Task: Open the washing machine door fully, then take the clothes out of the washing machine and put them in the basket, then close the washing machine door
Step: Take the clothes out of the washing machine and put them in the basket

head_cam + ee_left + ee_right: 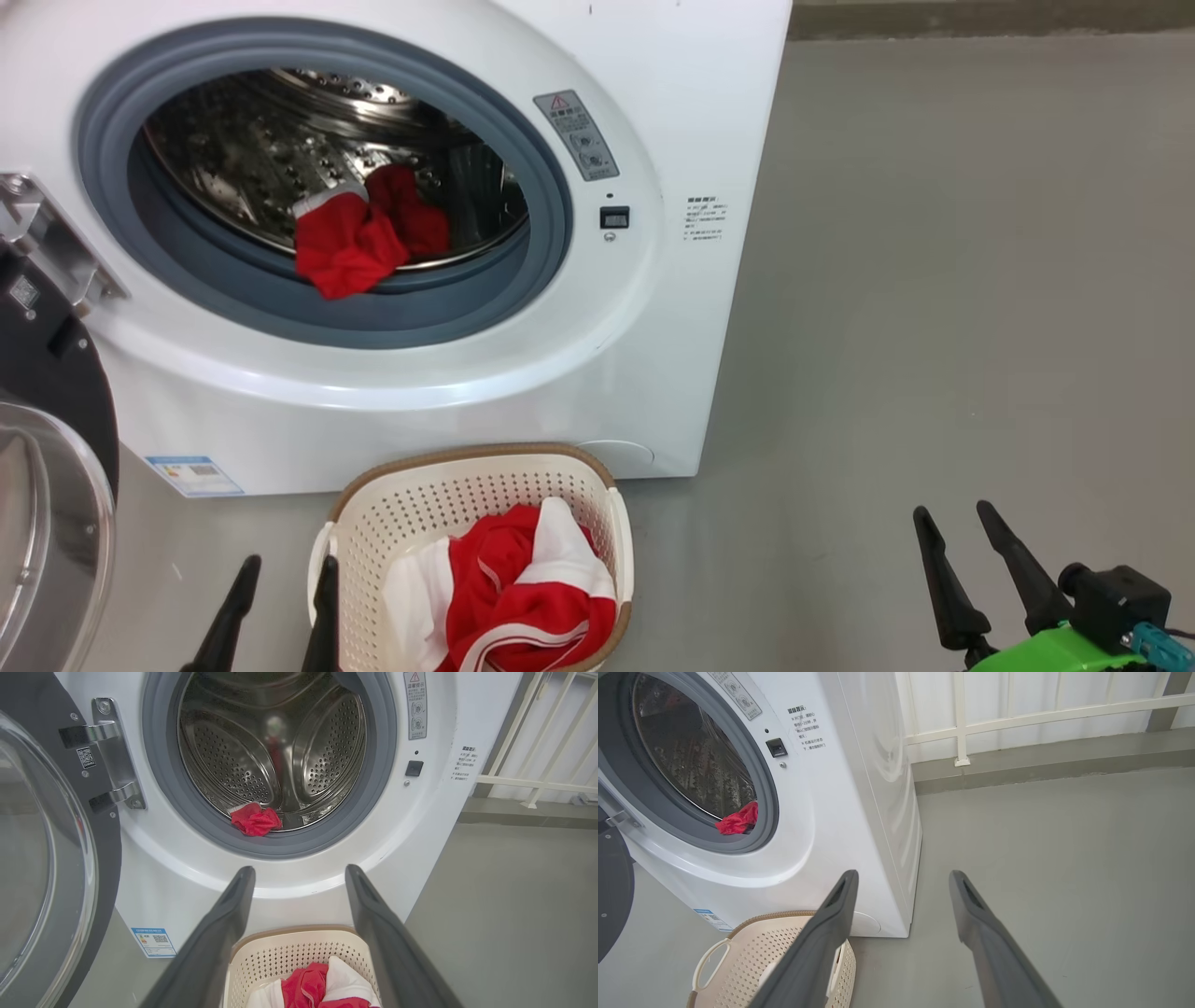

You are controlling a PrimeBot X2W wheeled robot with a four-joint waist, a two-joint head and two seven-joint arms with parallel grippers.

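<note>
Near the basket [422, 511], left hand [288, 564] wide, empty.

A smooth grey floor [952, 280] spreads across the right half of the head view. The white washing machine [672, 373] stands on it in the upper left. The cream basket [411, 509] sits on the floor at bottom centre, just in front of the machine's base.
</note>
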